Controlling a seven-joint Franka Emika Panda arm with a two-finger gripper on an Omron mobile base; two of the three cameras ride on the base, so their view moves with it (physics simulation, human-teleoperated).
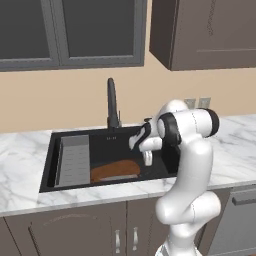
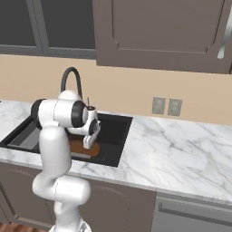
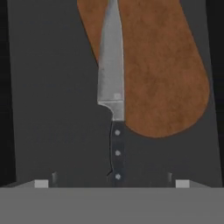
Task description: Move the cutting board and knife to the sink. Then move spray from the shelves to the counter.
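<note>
knife (image 3: 112, 100) lies in the sink (image 1: 50, 160), blade partly over the cutting board (image 3: 162, 74), handle toward my gripper (image 3: 111, 183). tips sit wide apart, holding nothing. i judge it light, stiff, with a slick blade; grip the black handle, never the steel.

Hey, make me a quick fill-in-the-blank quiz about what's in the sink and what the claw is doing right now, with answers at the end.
1. The brown cutting board lies inside the dark ____.
2. The knife has a silver blade and a ____ handle.
3. In the hand view, the knife's blade lies partly over the cutting ____.
4. The tall dark faucet stands at the ____ edge of the sink, by the wall.

Missing words: sink; black; board; back
</note>
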